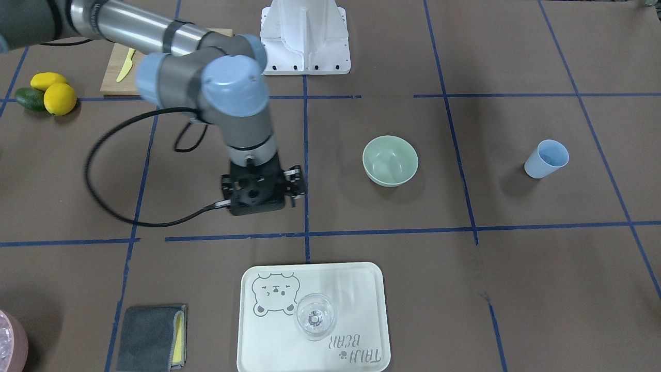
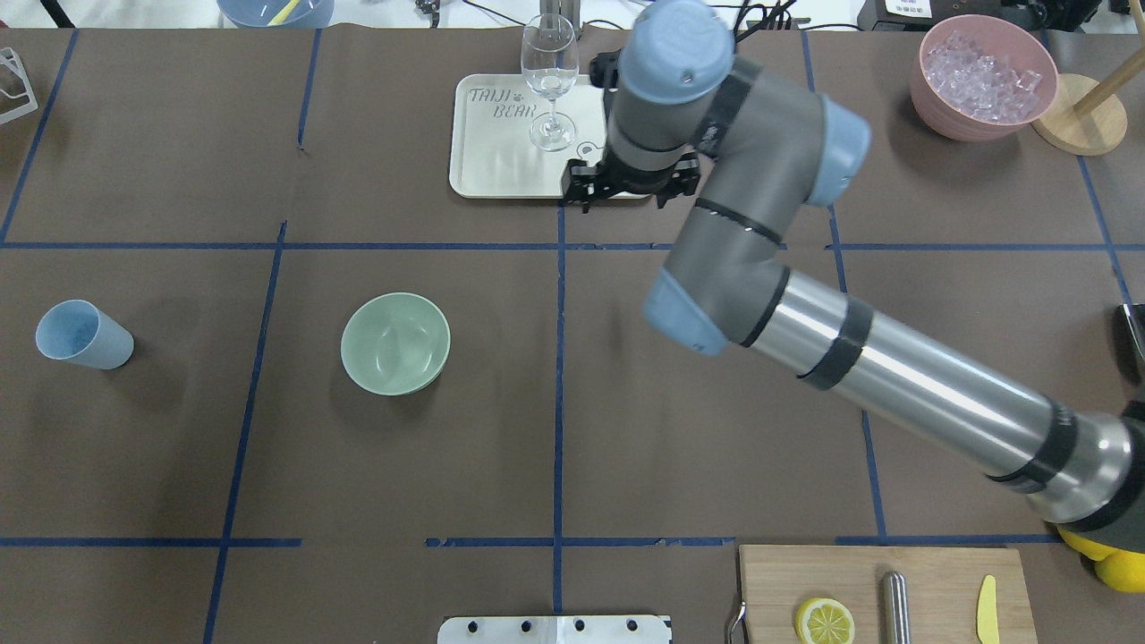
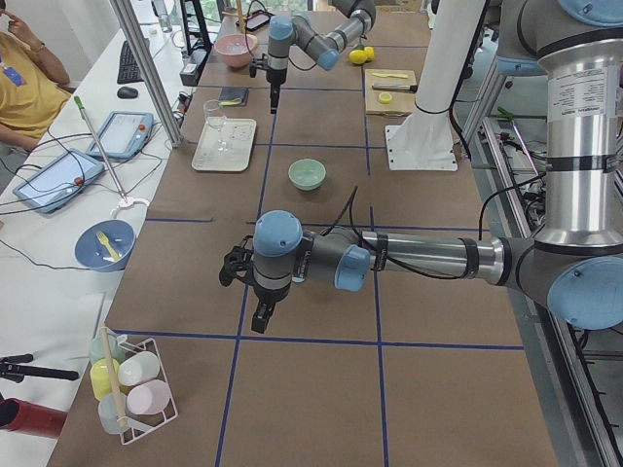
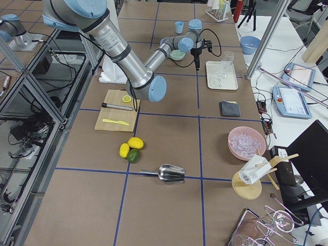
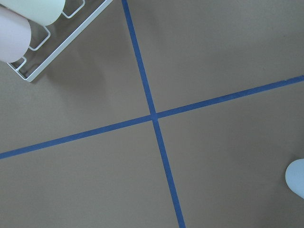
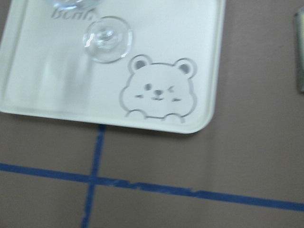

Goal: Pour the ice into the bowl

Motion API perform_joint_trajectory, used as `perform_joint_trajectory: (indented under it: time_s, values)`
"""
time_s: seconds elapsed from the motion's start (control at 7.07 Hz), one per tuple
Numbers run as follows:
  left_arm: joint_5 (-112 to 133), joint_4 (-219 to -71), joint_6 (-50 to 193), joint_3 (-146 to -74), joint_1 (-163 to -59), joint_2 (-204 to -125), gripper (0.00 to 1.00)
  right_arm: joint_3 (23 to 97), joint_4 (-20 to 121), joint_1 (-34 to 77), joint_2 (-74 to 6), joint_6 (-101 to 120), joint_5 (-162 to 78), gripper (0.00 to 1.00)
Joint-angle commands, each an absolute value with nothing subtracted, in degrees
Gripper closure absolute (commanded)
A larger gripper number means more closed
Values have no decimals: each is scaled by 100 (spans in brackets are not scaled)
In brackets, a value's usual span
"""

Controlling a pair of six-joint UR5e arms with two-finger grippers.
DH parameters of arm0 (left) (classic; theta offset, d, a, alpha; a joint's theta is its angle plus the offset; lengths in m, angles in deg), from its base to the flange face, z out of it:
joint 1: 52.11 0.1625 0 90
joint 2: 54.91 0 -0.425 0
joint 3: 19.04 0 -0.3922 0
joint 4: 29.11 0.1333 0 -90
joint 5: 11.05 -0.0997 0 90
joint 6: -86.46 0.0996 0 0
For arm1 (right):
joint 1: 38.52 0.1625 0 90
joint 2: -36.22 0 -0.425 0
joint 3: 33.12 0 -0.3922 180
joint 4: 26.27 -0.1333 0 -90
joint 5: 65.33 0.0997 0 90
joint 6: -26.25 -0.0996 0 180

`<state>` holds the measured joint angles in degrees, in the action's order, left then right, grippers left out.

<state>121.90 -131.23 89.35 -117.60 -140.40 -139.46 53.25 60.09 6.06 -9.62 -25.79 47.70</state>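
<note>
Bowl (image 2: 395,343) stands upright on the bench and is empty, so no ice is in it and the pour is not yet done; all steps look still ahead.

Right gripper (image 1: 256,195) hangs over bare bench, well apart from the bowl. Its fingers are open.

Left gripper (image 3: 261,319) is well apart from the bowl and seen only side-on, so I cannot tell its state.

Cubes show only in the pink container (image 2: 982,76), far from the bowl. The cup (image 2: 82,334) interior looks empty.

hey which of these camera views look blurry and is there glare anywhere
Right wrist view: soft all over, the tray and its bear print smeared. Left wrist view: tape lines crisp. Overhead view: pale reflections streak the tray, the moving right arm is blurred, otherwise sharp.
</note>
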Motion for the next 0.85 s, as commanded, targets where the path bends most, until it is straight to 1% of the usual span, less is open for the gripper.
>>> perform_joint_trajectory:
  time_s: [0.0,0.28,0.42,0.57,0.71]
  values:
    - [12176,-13159,8970,-11801,-14035,-13998,0,6038,6143,2005,-2219,-679,5829,0]
    - [12193,-13403,8927,-11713,-14035,-14156,0,6048,6276,3043,-3115,1349,6166,0]
    - [12193,-13727,8927,-11713,-14035,-14157,0,6057,6250,3509,-3590,1594,6420,0]
    - [12236,-14096,8918,-11748,-14044,-14157,0,6057,6197,3905,-4151,2388,6518,0]
    - [12193,-14804,8927,-11696,-14036,-14226,0,6048,6232,4301,-4627,3179,6571,0]
